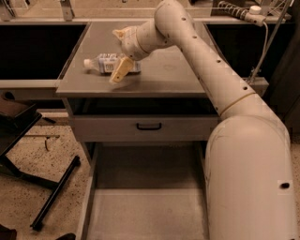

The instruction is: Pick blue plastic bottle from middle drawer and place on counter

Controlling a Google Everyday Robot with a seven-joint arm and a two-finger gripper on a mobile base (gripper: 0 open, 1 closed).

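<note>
The blue plastic bottle (107, 63) lies on its side on the left part of the counter (173, 75), white cap pointing left. My gripper (120, 51) is over the bottle's right end, open, one finger behind the bottle and the near finger (120, 70) in front of it. The arm reaches in from the right. The middle drawer (145, 211) is pulled out below, its flat floor bare.
A grey drawer front with a black handle (149, 126) sits just under the counter. Dark side benches (33, 47) flank the counter. A black stand's legs (51, 192) lie on the speckled floor at left. A cable with a white plug (255, 11) hangs at the upper right.
</note>
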